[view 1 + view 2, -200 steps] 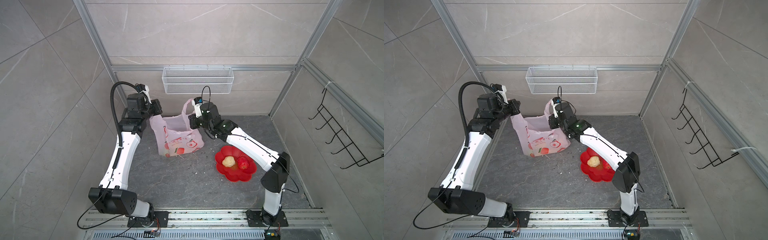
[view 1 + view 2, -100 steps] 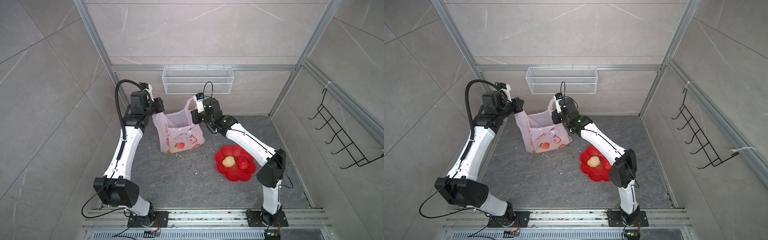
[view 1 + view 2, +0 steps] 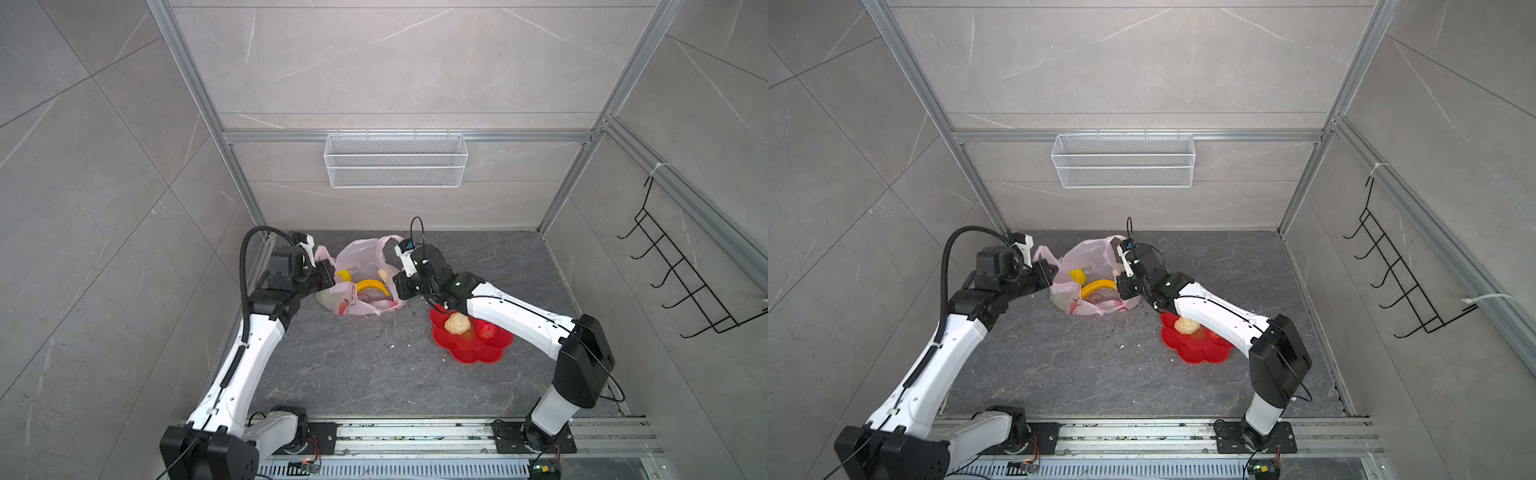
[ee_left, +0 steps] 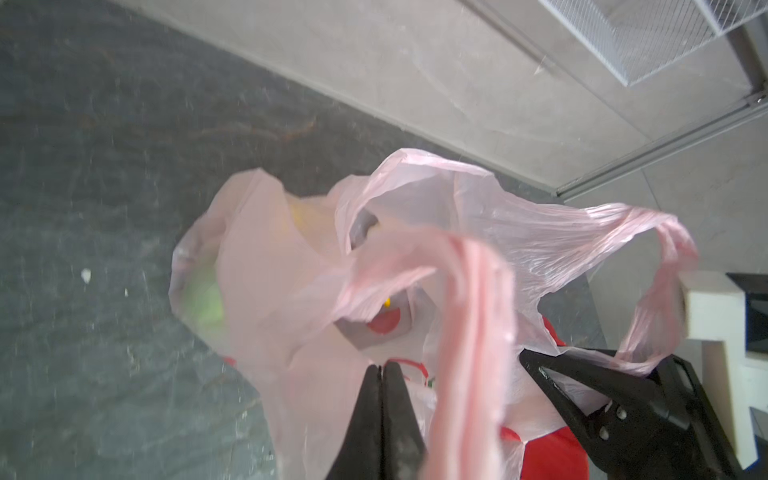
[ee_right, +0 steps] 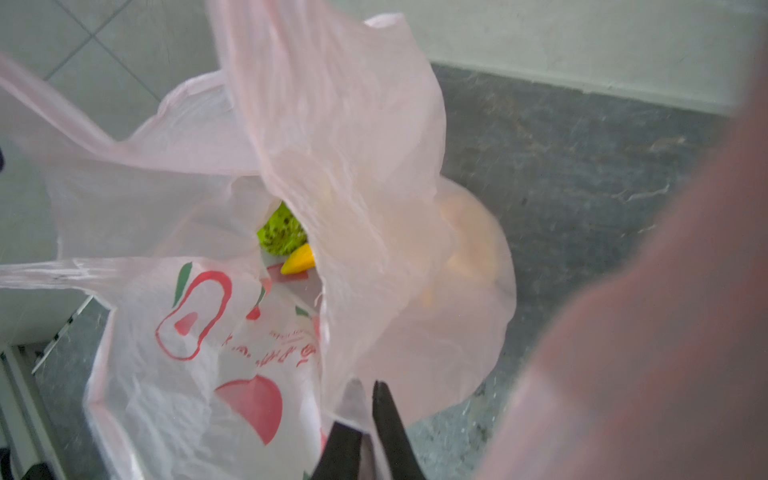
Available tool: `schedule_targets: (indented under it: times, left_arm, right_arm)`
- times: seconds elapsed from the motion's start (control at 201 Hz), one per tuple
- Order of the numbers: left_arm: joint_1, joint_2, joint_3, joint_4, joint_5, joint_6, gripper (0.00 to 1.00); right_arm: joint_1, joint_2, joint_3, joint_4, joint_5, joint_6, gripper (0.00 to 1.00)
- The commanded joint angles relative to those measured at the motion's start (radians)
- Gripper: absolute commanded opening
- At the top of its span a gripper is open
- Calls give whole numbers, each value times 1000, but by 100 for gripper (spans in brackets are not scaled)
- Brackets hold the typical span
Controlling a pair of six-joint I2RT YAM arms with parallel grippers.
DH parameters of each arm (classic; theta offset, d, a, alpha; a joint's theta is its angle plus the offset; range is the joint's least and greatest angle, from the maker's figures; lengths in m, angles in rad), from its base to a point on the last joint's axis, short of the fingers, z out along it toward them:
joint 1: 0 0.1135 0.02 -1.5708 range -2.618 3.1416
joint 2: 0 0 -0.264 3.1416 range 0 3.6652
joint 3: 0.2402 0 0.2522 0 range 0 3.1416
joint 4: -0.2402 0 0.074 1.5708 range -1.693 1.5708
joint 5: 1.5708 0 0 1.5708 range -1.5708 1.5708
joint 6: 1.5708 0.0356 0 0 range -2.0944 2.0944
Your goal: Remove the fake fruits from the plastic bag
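Note:
The pale-pink plastic bag (image 3: 360, 257) (image 3: 1089, 255) sags on the grey floor near the back wall, its mouth spread between my grippers. Inside it in both top views lie a yellow banana (image 3: 374, 286) (image 3: 1098, 286), a yellow lumpy fruit (image 3: 344, 275) (image 3: 1077, 275) and a beige piece (image 3: 383, 274). A bumpy green ball (image 5: 282, 237) (image 4: 205, 299) shows in the wrist views. My left gripper (image 3: 330, 276) (image 4: 381, 368) is shut at the bag's left rim beside a handle. My right gripper (image 3: 395, 289) (image 5: 365, 386) pinches the film of the right rim.
A red flower-shaped dish (image 3: 469, 351) (image 3: 1196, 351) lies right of the bag under my right forearm, holding a beige lumpy piece (image 3: 457, 323) and a small red fruit (image 3: 486, 328). A white wire basket (image 3: 395, 166) hangs on the back wall, a black hook rack (image 3: 681, 282) on the right wall.
Both grippers have come down with the bag. It hung upright before; now it sags on the floor with its mouth open and the fruits showing.

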Motion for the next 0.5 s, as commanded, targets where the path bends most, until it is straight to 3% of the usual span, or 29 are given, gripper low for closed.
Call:
schedule_targets:
  times: [0.0, 0.244, 0.493]
  left_arm:
    - [-26, -158, -81, -133, -34, -44, 0]
    - [-39, -377, -205, -346, -91, -98, 0]
    - [-67, -385, -246, -397, -131, -127, 0]
  right_arm:
    - [52, -87, -66, -8, 50, 57, 11]
    - [127, -154, -218, -54, 158, 175, 12]
    - [148, -163, -340, -82, 300, 301, 13]
